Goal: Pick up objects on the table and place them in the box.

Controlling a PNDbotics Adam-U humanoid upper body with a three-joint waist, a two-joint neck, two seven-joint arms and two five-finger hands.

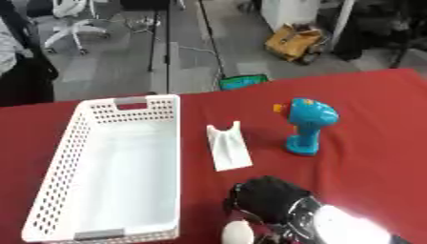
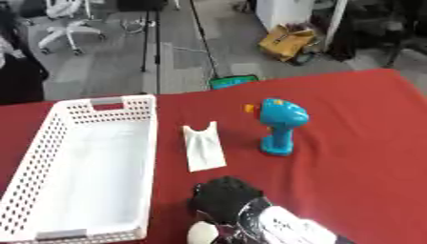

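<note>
Right hand low at six o'clock, nothing in the box so far.

The right hand (image 1: 265, 196) sits curled near the table's near edge with a small white rounded thing (image 1: 237, 233) just beside it; I cannot tell if it pinches that. The white basket (image 1: 58, 157) lies at nine o'clock. The flat white piece (image 1: 227, 147) sits between basket and blue toy drill (image 1: 307, 123), which stands upright at two o'clock. I'd take the white piece first, lifting clear of the rim before lowering.
</note>
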